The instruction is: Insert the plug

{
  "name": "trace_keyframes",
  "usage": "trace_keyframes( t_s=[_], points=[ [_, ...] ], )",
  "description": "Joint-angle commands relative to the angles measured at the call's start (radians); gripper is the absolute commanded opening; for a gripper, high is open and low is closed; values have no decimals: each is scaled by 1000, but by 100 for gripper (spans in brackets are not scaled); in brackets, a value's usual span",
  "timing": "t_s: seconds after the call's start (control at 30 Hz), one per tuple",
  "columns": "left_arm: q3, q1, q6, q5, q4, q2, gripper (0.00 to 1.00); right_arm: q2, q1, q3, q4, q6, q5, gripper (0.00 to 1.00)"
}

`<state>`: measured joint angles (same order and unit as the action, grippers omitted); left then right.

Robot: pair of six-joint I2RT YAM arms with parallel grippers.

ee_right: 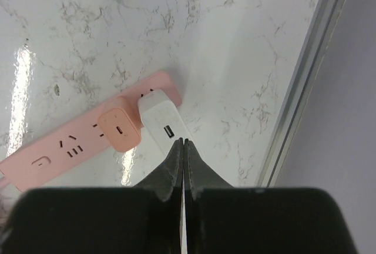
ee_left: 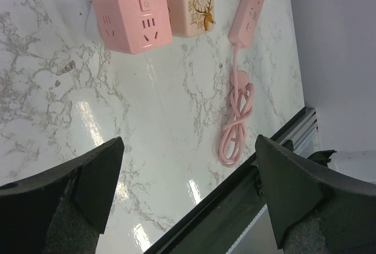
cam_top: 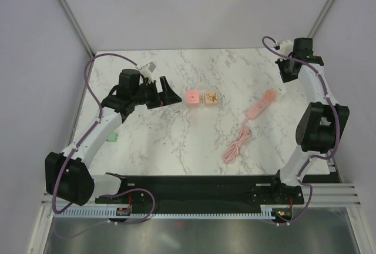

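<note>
A pink power strip (cam_top: 261,106) lies at the right of the marble table, its pink cable coiled (cam_top: 235,148) in front of it. In the right wrist view the strip (ee_right: 59,151) carries a pink charger (ee_right: 119,130) and a white plug (ee_right: 161,119) at its far end. My right gripper (ee_right: 183,142) is shut and empty, its tips well above the table, behind the white plug. In the top view it (cam_top: 288,73) hangs beyond the strip's far end. My left gripper (ee_left: 188,195) is open and empty, above the table left of the cubes (cam_top: 161,92).
A pink cube socket (cam_top: 192,98) and a beige cube with a deer print (cam_top: 211,97) stand side by side mid-table; both show in the left wrist view (ee_left: 132,22) (ee_left: 189,12). A small green object (cam_top: 113,137) lies under the left arm. The table's right edge rail (ee_right: 299,83) runs close to the strip.
</note>
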<state>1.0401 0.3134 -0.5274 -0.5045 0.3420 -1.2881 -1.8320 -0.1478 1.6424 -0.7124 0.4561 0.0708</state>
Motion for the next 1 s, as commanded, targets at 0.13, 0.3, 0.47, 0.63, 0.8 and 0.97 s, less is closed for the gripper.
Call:
trace_keyframes(
  t_s=[0.13, 0.3, 0.47, 0.63, 0.8, 0.97],
  points=[
    [-6, -7, -42, 96, -9, 36, 100, -26, -3, -76, 57, -30, 32, 0],
    [15, -11, -111, 272, 66, 42, 100, -55, -4, -107, 62, -20, 25, 0],
    [41, -16, -155, 382, 135, 36, 100, -56, -7, -115, 62, -19, 1, 0],
    [66, -42, -256, 500, 248, 39, 100, -52, -7, -75, 45, -31, 15, 0],
    [72, -138, -428, 509, 383, 35, 96, -4, 2, 39, 18, -188, 46, 3],
    [92, -283, -514, 541, 576, -13, 96, 100, 60, 38, 63, -355, 150, 45]
  ],
)
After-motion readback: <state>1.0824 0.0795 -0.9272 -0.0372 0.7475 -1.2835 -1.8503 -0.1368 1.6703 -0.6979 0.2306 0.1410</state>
